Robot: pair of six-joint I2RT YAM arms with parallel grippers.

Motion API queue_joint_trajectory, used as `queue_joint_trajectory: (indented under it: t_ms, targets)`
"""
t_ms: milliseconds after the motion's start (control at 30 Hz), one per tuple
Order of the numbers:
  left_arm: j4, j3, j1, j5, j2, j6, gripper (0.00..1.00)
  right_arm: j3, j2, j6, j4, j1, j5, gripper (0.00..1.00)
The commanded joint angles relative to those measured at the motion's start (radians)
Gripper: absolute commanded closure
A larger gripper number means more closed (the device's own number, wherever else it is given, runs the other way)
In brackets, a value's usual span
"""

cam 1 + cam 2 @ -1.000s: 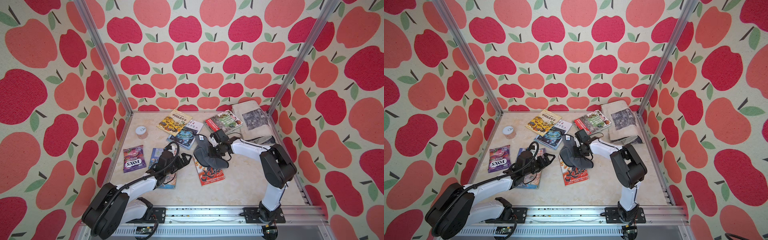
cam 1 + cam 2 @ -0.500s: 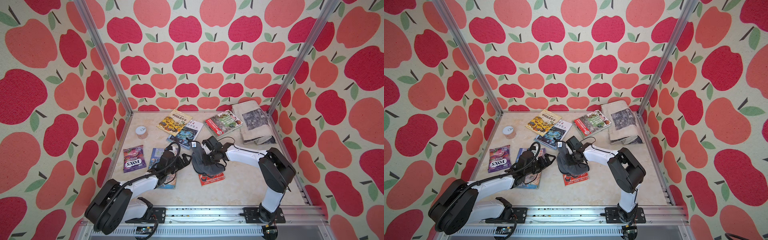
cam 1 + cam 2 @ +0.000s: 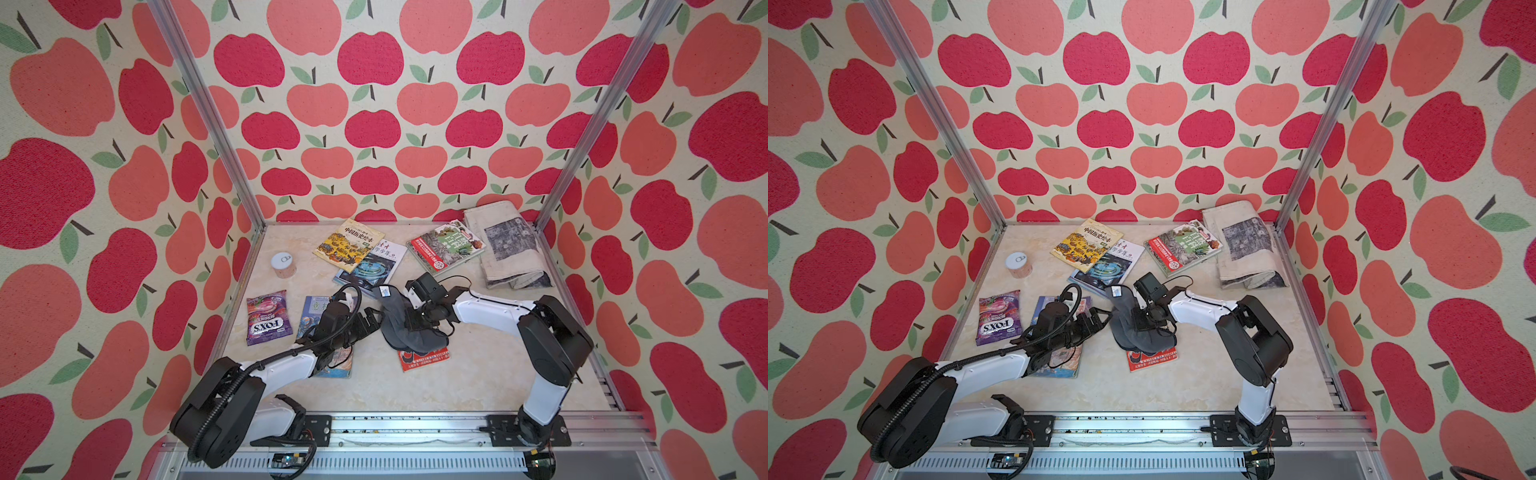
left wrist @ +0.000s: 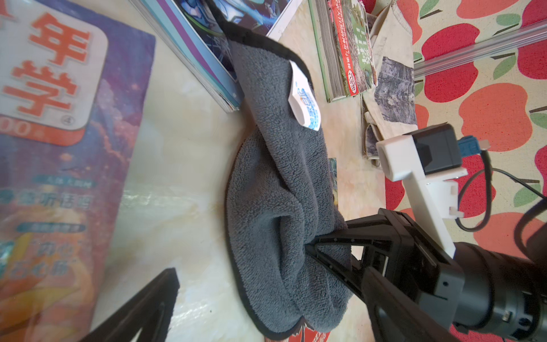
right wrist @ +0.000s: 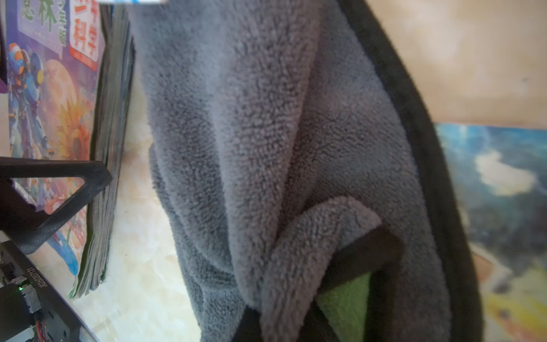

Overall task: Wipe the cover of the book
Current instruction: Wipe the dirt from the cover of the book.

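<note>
Clamping the grey cloth (image 4: 272, 192), your right gripper (image 4: 310, 245) drapes it over the red book (image 3: 426, 360), which apparently lies lengthwise toward the back wall. Your left gripper (image 3: 369, 322) gapes empty.

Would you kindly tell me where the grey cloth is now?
In a top view, the cloth lies mid-scene over the red book, pinched by the right gripper.

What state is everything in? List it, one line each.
grey cloth: bunched on the red book, gripped.
red book: closed, flat, mostly covered.
right gripper: jaws shut on the grey cloth.
left gripper: jaws open, empty.
yellow book: closed, overlapping a magazine.
newspaper: folded.
can: upright.
</note>
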Motion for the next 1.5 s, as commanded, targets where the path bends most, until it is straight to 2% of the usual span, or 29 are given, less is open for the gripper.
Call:
queue_joint_trajectory:
  t_ms: [0,300,567,700,1067,1200,1333,1467]
  targets:
    - [0.016,0.019,-0.004,-0.011,0.011,0.020,0.01,-0.075,-0.035,0.005,-0.078,-0.052,0.064,1.00]
    - [0.038,0.034,-0.004,-0.002,0.051,0.017,0.01,-0.141,-0.088,0.014,-0.091,-0.088,0.111,1.00]
    - [0.031,0.038,-0.008,-0.005,0.047,0.017,0.01,-0.133,-0.059,0.064,-0.023,0.047,0.092,1.00]
    - [0.022,0.043,-0.008,-0.006,0.037,0.017,0.01,-0.081,-0.009,0.069,-0.004,0.084,0.077,1.00]
    - [-0.013,0.051,-0.007,-0.011,0.009,0.026,0.01,0.183,0.185,0.040,-0.039,0.076,0.072,1.00]
    - [-0.030,0.033,-0.007,-0.023,-0.024,0.024,0.01,0.219,0.215,0.031,-0.049,0.069,0.053,1.00]
    - [-0.043,0.019,-0.003,-0.041,-0.051,0.027,0.01,0.176,0.198,0.040,-0.047,0.079,0.027,1.00]
    - [-0.043,0.020,-0.002,-0.043,-0.052,0.035,0.01,0.068,0.126,0.057,-0.038,0.111,0.025,1.00]
